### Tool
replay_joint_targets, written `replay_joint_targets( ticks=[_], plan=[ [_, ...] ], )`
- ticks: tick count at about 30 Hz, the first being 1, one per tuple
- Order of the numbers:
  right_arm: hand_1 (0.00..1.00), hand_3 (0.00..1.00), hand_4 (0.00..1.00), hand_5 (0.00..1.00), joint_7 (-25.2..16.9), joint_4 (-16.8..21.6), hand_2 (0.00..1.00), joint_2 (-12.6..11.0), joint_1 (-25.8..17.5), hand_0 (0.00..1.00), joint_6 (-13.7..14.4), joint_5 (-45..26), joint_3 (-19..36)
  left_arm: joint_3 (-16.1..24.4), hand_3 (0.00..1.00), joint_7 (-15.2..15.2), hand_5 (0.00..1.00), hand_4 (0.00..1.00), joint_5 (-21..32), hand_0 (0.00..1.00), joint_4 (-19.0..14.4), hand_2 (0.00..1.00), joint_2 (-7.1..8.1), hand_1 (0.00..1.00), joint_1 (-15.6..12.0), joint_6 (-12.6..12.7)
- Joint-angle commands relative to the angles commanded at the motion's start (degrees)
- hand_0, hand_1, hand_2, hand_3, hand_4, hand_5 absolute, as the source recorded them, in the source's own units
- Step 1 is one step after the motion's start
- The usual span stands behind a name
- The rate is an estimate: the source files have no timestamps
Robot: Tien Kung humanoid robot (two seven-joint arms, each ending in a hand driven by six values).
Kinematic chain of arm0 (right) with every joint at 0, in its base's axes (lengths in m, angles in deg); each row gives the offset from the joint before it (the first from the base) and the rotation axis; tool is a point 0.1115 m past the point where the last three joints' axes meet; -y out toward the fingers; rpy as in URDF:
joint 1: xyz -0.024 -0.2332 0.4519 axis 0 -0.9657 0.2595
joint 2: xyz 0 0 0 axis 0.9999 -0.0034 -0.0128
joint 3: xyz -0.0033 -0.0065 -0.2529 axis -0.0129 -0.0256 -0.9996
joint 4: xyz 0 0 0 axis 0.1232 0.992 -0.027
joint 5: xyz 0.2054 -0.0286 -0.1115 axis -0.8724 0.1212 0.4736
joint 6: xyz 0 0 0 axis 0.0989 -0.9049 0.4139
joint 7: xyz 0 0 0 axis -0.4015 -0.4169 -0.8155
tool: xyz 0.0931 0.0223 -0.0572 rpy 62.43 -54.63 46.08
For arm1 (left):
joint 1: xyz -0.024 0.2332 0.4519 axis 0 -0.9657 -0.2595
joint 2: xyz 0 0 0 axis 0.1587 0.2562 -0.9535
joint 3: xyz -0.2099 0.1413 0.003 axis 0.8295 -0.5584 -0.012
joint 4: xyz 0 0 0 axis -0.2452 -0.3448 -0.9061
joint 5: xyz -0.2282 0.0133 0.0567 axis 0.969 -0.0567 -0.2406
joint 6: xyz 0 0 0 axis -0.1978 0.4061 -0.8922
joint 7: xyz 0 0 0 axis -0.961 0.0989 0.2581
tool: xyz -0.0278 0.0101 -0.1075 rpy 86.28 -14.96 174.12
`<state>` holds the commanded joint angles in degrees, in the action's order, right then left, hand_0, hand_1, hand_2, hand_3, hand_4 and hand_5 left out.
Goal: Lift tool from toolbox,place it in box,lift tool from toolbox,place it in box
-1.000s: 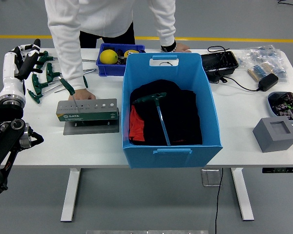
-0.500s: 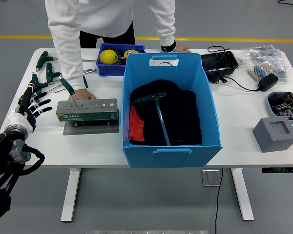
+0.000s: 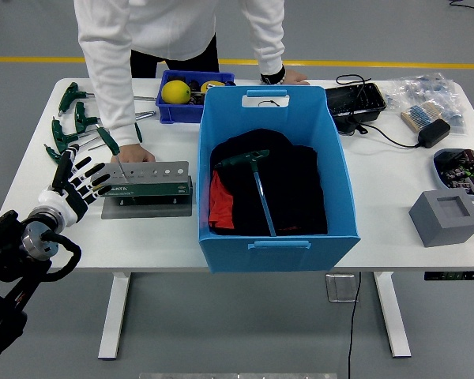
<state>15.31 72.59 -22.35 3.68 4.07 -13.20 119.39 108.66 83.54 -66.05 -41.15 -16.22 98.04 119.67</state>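
Note:
A green tool holder (image 3: 154,188) sits on a grey plate (image 3: 146,208) left of the big blue box (image 3: 278,254). One green T-handle tool (image 3: 109,142) stands in the holder's left end. A person's hand (image 3: 134,155) rests on the holder's back edge beside that tool. My left hand (image 3: 83,178) hovers at the holder's left end, fingers spread and holding nothing. Another T-handle tool (image 3: 259,189) lies on black cloth inside the box. The right arm does not show.
Several loose green T-handle tools (image 3: 67,130) lie at the table's back left. A small blue bin (image 3: 178,113) with a yellow ball (image 3: 175,91) stands behind the holder. A grey block (image 3: 446,217), a black tray (image 3: 355,99) and a power adapter (image 3: 432,132) are at right.
My left hand came down from a raised pose at the far left and moved right, up to the holder's left end. The person's hand and the tools stayed put.

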Motion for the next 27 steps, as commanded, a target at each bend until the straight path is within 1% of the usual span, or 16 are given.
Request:
replay_joint_targets(
  ticks=[4, 5, 10, 11, 15, 16, 17, 22, 23, 27],
  plan=[
    [0.705, 0.612, 0.834, 0.718, -0.1, 0.0, 0.758, 0.0, 0.1, 0.712, 0.0, -0.6, -0.5, -0.8, 0.836, 0.4, 0.799, 0.719, 0.0, 0.270, 0.1, 0.627, 0.09, 0.417, 0.5, -0.6],
    [0.704, 0.612, 0.834, 0.718, -0.1, 0.0, 0.758, -0.1, 0.1, 0.712, 0.0, -0.8, -0.7, -1.0, 0.843, 0.4, 0.819, 0.720, 0.2, 0.263, 0.1, 0.613, 0.14, 0.393, 0.6, -0.7],
    [0.704, 0.612, 0.834, 0.718, -0.3, 0.0, 0.758, -0.2, 0.2, 0.712, 0.0, -1.6, -1.6, -2.4, 0.843, 0.8, 0.819, 0.720, 1.6, 0.263, 0.3, 0.613, 0.46, 0.393, 1.4, -1.6],
    [0.704, 0.611, 0.833, 0.717, -0.3, 0.0, 0.758, -0.2, 0.2, 0.711, 0.0, -1.7, -1.7, -2.6, 0.844, 0.9, 0.855, 0.729, 1.9, 0.261, 0.3, 0.597, 0.49, 0.368, 1.6, -1.9],
    [0.704, 0.611, 0.833, 0.717, -0.3, 0.0, 0.758, -0.2, 0.2, 0.711, 0.0, -1.8, -1.7, -3.2, 0.844, 1.1, 0.855, 0.729, 2.2, 0.261, 0.7, 0.597, 0.58, 0.368, 2.1, -2.6],
    [0.704, 0.611, 0.833, 0.717, -0.3, 0.0, 0.758, -0.2, 0.2, 0.711, 0.0, -1.8, -1.7, -3.3, 0.844, 1.1, 0.855, 0.729, 2.2, 0.261, 0.8, 0.597, 0.56, 0.368, 2.2, -2.7],
    [0.704, 0.612, 0.833, 0.716, -0.3, 0.0, 0.758, -0.2, 0.2, 0.712, -0.1, -1.8, -1.8, -3.4, 0.847, 1.0, 0.919, 0.750, 2.3, 0.263, 1.1, 0.600, 0.52, 0.375, 2.3, -2.9],
    [0.704, 0.612, 0.833, 0.716, -0.2, 0.0, 0.758, -0.1, 0.3, 0.712, 0.0, -1.6, -1.8, -4.1, 0.847, 0.5, 0.919, 0.750, 3.6, 0.263, 2.2, 0.600, 0.10, 0.375, 3.3, -3.4],
    [0.704, 0.610, 0.832, 0.716, -0.2, 0.0, 0.758, -0.1, 0.3, 0.712, 0.0, -1.6, -1.7, -4.2, 0.847, 0.4, 0.963, 0.768, 3.9, 0.265, 2.4, 0.601, 0.01, 0.379, 3.6, -3.5],
    [0.704, 0.610, 0.832, 0.716, -0.1, 0.0, 0.758, -0.1, 0.3, 0.712, 0.0, -1.2, -1.5, -5.1, 0.847, -0.1, 0.963, 0.768, 4.8, 0.265, 3.5, 0.601, -0.19, 0.379, 4.8, -4.4]
  ],
)
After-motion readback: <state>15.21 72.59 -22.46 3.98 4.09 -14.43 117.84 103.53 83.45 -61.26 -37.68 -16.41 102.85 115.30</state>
